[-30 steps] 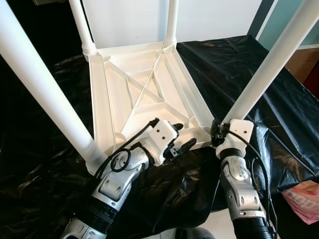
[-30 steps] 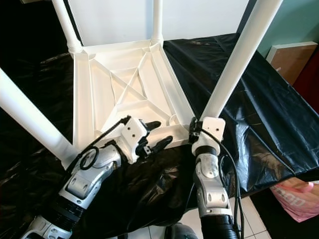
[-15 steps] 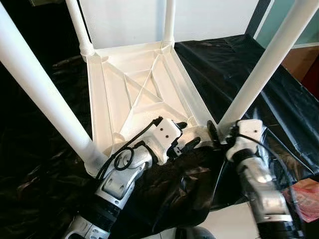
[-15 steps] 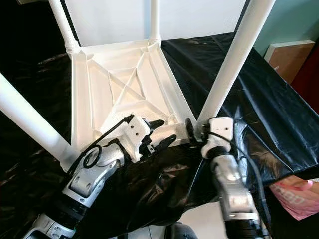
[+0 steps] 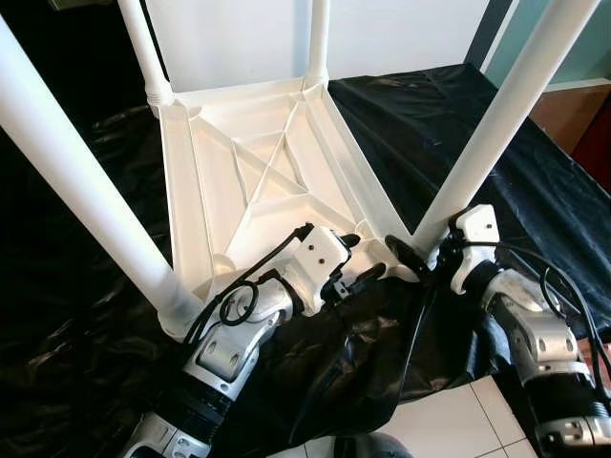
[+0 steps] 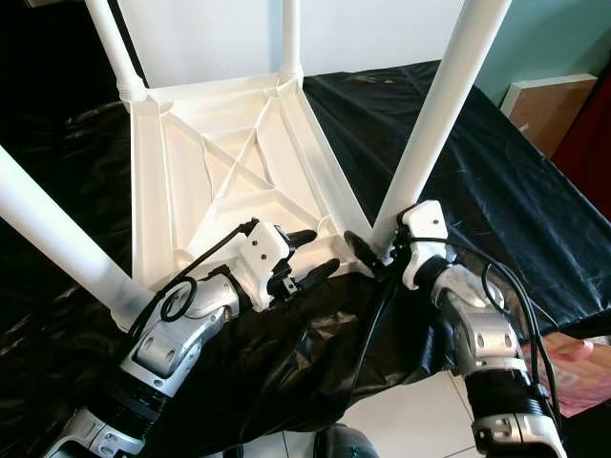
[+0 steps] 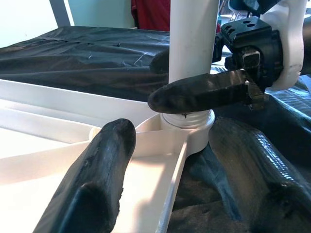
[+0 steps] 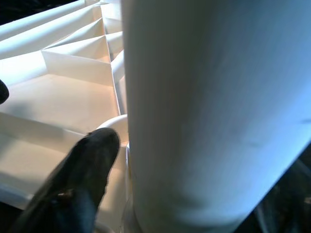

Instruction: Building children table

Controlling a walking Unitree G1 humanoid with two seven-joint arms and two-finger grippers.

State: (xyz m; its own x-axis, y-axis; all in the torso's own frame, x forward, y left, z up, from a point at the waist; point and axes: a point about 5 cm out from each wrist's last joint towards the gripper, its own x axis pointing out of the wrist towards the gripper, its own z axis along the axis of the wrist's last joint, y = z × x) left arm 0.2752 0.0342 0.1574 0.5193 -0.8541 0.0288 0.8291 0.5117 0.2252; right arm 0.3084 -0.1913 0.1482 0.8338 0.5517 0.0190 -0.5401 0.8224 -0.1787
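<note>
A white plastic children's table (image 5: pixel 258 181) lies upside down on a black sheet (image 5: pixel 439 114), with its legs pointing up. My right gripper (image 5: pixel 412 256) is open around the base of the near right leg (image 5: pixel 496 124), just above its socket. One black finger (image 7: pixel 204 92) crosses in front of the leg in the left wrist view. My left gripper (image 5: pixel 358 258) is open at the table's near rim, next to that corner. One of its fingers (image 7: pixel 97 184) lies over the inside of the tabletop, the other over the sheet.
The near left leg (image 5: pixel 76 191) rises steeply past my left arm. Two far legs (image 5: pixel 134 43) stand at the back corners. Pale floor tile (image 5: pixel 449 429) shows below the sheet's edge. A pink bag (image 6: pixel 573 367) lies at the lower right, a brown board (image 6: pixel 544 100) beyond the sheet.
My right arm has swung out to the right, and its wrist has turned around the base of the near right leg. The left gripper has stayed at the rim.
</note>
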